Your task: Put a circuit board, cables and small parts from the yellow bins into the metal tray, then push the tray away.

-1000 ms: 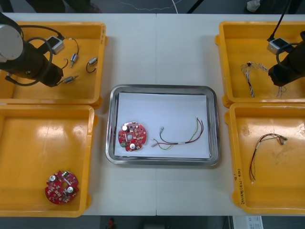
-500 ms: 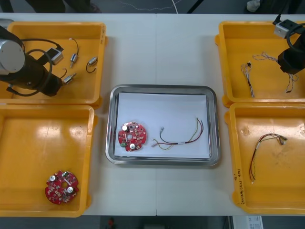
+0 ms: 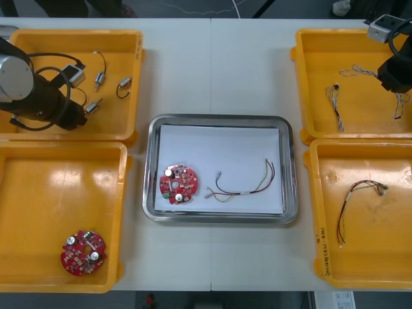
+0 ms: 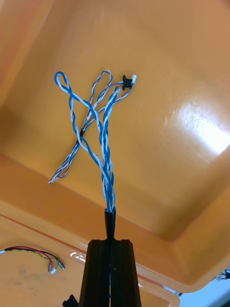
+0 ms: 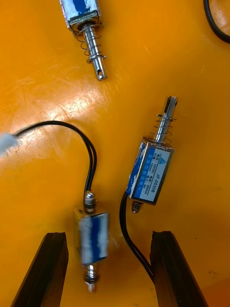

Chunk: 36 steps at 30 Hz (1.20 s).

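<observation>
Upper right, the right gripper (image 4: pixel 110 224), clenched on the twisted blue-and-white cable (image 4: pixel 106 177), has lifted it off the yellow plastic bin (image 3: pixel 317 40), so the centre's shiny metal tray (image 3: pixel 219 118) looks next; upper left, the left gripper (image 5: pixel 109 235) hangs released over small metal parts (image 5: pixel 151 172).

The tray (image 3: pixel 219 118) lies in the middle, between the bins (image 3: pixel 322 71). In it a circuit board (image 3: pixel 178 185) lies left of a cable (image 3: pixel 244 187). Another board (image 3: pixel 83 252) lies in the near left bin (image 3: pixel 45 199).
</observation>
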Each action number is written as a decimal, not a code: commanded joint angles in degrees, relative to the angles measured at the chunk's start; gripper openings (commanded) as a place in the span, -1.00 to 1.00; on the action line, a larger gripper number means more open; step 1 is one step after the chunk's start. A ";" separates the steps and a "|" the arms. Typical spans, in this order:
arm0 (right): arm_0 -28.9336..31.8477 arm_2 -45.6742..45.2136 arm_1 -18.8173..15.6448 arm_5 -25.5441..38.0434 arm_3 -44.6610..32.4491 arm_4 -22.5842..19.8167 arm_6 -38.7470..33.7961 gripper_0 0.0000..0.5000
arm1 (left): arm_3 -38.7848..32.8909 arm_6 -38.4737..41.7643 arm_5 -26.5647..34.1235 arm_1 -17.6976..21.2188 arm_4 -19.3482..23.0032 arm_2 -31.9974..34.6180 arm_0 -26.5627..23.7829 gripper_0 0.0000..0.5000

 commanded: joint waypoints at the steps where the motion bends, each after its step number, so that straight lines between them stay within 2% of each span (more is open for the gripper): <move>1: 0.01 2.92 -0.07 0.84 -4.07 0.94 1.65 -1.00 | -0.45 -4.41 -0.70 2.44 0.91 -0.23 0.71 1.00; 15: 0.01 2.65 -0.07 1.85 -7.94 -0.20 2.71 -1.00 | -1.24 -4.50 -0.70 2.44 0.91 0.56 0.79 1.00; 22: -0.25 2.74 0.01 1.85 -9.17 -3.54 4.20 -1.00 | -1.15 -4.76 -0.61 2.62 0.91 2.23 0.79 1.00; 36: -0.25 2.56 -0.07 1.85 -9.44 -4.42 7.36 -1.00 | -1.33 -5.91 -0.17 3.32 0.64 5.57 0.79 1.00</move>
